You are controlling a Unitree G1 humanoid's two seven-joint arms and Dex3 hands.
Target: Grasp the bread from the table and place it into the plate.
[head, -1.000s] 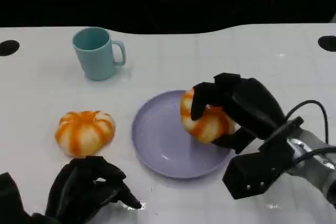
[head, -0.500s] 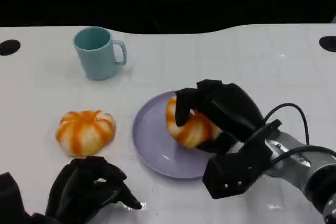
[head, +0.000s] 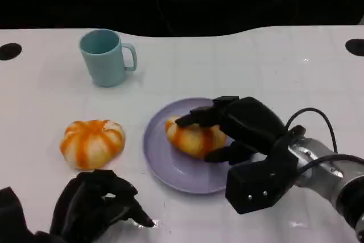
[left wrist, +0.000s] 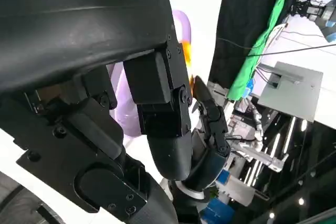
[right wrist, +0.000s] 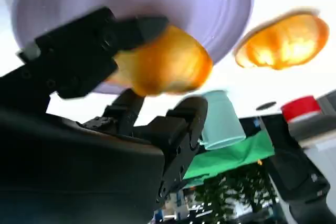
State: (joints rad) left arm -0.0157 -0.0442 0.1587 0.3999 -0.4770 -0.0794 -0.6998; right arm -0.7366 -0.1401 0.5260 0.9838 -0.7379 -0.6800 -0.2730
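Right hand [head: 242, 126] opening, left hand [head: 94, 206] curled.

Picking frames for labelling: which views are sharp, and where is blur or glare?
Head view: sharp, evenly lit, small glints on the table. Right wrist view: bread and plate soft, second bread glary. Left wrist view: left hand sharp, background dark.
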